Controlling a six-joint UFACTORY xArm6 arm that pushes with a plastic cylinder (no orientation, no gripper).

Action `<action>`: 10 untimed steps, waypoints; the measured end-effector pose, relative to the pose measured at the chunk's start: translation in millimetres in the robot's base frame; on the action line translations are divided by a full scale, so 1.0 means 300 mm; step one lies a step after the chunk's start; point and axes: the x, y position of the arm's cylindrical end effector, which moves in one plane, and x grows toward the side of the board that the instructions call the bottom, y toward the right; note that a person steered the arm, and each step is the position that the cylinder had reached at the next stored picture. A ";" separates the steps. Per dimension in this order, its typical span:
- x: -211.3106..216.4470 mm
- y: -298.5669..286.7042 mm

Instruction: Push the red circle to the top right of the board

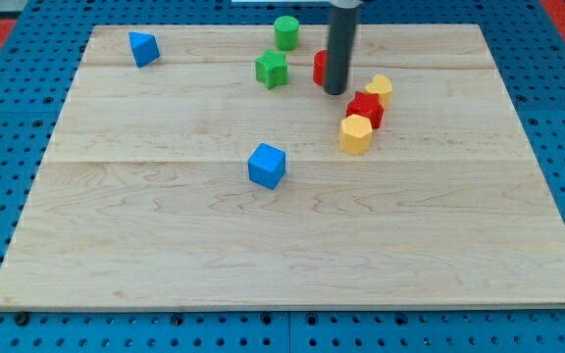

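Half the red circle [319, 68] hides behind my tip [334, 92].

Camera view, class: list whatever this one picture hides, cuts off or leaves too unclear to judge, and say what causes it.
- Red circle: about half hidden behind the rod; only its left half shows, so its shape is unconfirmed.
- My tip: whether it touches the red circle cannot be told.
- The rod's upper part: cut off by the view's top.
- Small yellow block: partly covered by the red block; shape unclear.

Pale, smooth-grained wooden board [165, 226], matt dark rod [341, 49], blue perforated surface [8, 118] beneath.
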 end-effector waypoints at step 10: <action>-0.246 0.690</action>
